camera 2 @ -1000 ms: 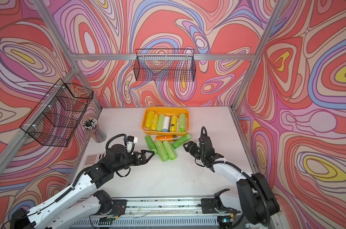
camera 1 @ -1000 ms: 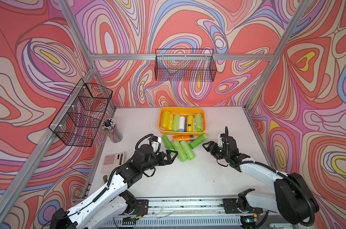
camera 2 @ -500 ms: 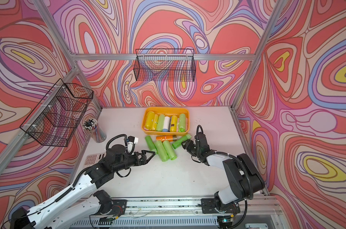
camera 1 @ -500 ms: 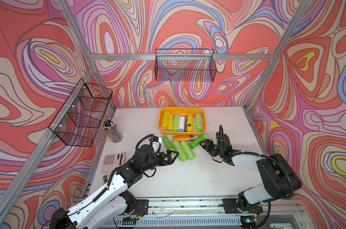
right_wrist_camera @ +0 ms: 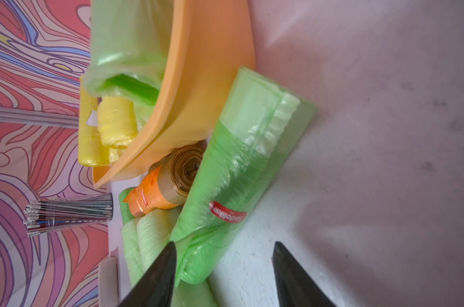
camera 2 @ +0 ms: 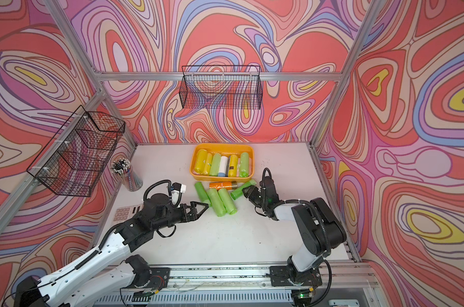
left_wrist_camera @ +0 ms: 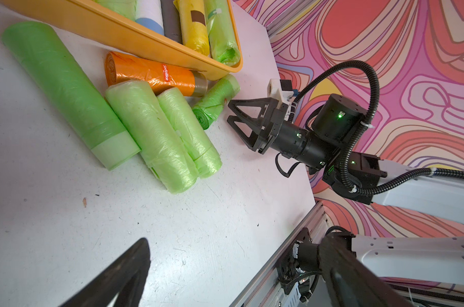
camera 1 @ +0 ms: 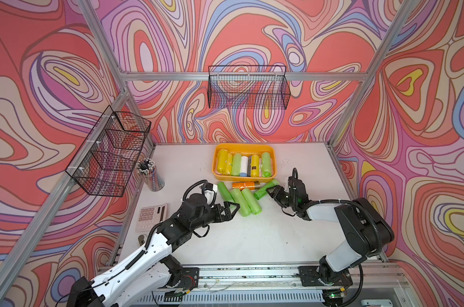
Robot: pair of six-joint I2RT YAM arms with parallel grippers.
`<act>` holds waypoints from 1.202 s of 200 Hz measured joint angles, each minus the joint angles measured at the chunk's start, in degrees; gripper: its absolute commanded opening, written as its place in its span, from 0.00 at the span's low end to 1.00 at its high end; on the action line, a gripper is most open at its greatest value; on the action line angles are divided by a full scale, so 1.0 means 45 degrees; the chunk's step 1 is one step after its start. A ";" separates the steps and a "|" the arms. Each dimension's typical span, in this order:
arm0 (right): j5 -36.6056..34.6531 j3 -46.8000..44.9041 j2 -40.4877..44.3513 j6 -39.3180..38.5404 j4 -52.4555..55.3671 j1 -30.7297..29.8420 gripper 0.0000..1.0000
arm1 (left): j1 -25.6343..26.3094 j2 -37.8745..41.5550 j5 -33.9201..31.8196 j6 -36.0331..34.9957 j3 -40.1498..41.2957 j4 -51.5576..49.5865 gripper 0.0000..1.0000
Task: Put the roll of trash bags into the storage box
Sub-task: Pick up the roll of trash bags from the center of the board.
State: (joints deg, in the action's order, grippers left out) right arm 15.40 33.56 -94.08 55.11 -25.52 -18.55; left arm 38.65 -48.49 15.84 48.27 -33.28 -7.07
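Right hand (left_wrist_camera: pixel 229 111) beside diagonal green roll (left_wrist_camera: pixel 216 99)

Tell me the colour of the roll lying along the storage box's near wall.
Orange; the roll shows best in the left wrist view.

- Storage box (camera 1: pixel 243 146) stood at the back of the table (camera 1: pixel 252 239), w/ yellow, green and white rolls side by side in it.
- Just in front lay an orange roll (camera 1: pixel 244 185), 3 green rolls (camera 1: pixel 245 203) close together, and a slanted green roll (camera 1: pixel 264 189).
- Left gripper (camera 1: pixel 233 208), jaws wide apart, had its tips just beside the 3 green rolls.
- Right gripper (camera 1: pixel 270 192) was at the slanted roll's right side.
- Pen cup (camera 1: pixel 149 174) and calculator (camera 1: pixel 152 216) were on the table's left side.
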 measured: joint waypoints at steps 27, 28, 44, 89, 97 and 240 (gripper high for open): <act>-0.0092 0.0063 -0.0423 0.0151 -0.0476 0.0000 0.58 | 0.0000 0.0019 -0.0073 -0.0005 0.0000 -0.0024 1.00; -0.0102 0.0063 -0.0442 0.0160 -0.0495 0.0000 0.58 | 0.0000 0.0019 -0.0073 -0.0005 0.0000 -0.0024 1.00; -0.0155 0.0063 -0.0661 0.0267 -0.0636 0.0000 0.59 | 0.0000 0.0019 -0.0102 -0.0005 0.0000 -0.0087 1.00; -0.0223 0.0092 -0.1180 0.0636 -0.1355 0.0000 0.58 | 0.0000 0.0019 -0.0155 -0.0005 0.0000 -0.0097 1.00; -0.0223 0.0092 -0.1229 0.0680 -0.1447 0.0000 0.58 | 0.0000 0.0015 -0.0160 -0.0005 0.0000 -0.0102 1.00; -0.0612 0.0685 -0.2283 0.1234 -0.2370 -0.0015 0.52 | 0.0000 0.0005 -0.0617 -0.0296 -0.0073 -0.0991 1.00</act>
State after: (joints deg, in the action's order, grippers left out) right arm 12.64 36.64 -104.36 60.66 -36.18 -18.61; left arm 38.65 -48.47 13.06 46.94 -33.61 -11.53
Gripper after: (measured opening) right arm 0.527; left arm 0.999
